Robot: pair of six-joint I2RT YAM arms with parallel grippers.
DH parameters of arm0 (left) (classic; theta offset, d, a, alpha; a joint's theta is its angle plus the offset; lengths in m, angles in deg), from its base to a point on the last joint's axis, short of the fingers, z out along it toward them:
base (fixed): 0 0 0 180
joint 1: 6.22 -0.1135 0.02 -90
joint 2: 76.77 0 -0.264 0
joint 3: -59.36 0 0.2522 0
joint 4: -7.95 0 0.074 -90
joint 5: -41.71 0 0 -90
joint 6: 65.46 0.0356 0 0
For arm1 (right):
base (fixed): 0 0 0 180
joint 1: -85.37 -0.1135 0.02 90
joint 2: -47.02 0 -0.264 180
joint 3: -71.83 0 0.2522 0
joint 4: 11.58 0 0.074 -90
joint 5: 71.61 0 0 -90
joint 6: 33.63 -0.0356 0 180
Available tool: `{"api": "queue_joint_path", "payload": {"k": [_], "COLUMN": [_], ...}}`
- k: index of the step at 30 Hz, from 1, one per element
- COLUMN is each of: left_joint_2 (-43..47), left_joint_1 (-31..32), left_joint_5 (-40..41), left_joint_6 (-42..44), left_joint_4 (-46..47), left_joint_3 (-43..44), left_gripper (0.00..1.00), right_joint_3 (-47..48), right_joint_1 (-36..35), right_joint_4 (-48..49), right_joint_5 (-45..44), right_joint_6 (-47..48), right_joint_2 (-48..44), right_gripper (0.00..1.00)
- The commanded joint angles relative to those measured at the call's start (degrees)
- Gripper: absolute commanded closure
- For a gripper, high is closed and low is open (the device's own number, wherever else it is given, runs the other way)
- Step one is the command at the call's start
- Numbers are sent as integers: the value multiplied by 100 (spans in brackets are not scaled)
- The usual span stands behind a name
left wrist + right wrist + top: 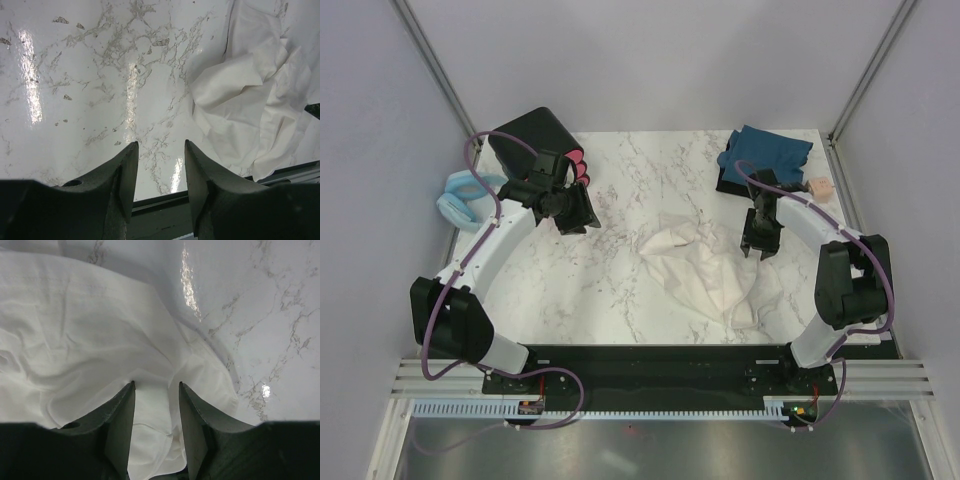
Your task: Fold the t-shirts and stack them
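Note:
The cream-white t-shirt (705,275) lies crumpled on the marble table (570,290), right of centre. The dark teal-blue t-shirt (765,150) sits folded at the back right. My right gripper (758,248) hovers over the white shirt's right part. In the right wrist view its jaws stand apart, with the white cloth (75,340) spread beneath and between them, nothing pinched; the right gripper (156,384) is open. My left gripper (578,216) hangs open over bare marble at the left. The left wrist view shows the left gripper (161,142) empty, with the white shirt (245,100) off to its right.
A black box with pink drawers (535,140) stands at the back left, a pale blue padded ring (460,200) beside it. A black slab (732,184) lies under the teal shirt, with a small peach object (817,188) to its right. Grey walls enclose the table.

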Motion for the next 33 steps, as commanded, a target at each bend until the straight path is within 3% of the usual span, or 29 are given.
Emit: {"api": "queue_joint_path", "payload": {"k": [1,7,15,18,20,33], "left_joint_2": [36,97,167,194,211,80], "left_joint_1": [2,2,11,11,11,11], "left_joint_5": [43,61,78,78,78,-80], "left_joint_6": [229,212,212,221,212,150], "left_joint_4": [11,11,11,2,2,64], "left_joint_3": [208,138,85,67,67,129], "left_gripper": [51,51,51,51,51,51], "right_joint_3": [-118,-294,-505,-558,-549,399], "right_joint_1": [29,81,108,116,116,108], "right_joint_4": [66,215,462,541,567,533], "right_joint_5": [175,553,746,738,711,1482], "right_joint_6": [-11,-143,-187,-204,-196,-143], "right_joint_2": [-34,-95,-183,-297,-420,-2283], "right_gripper": [52,52,66,80,100,100]}}
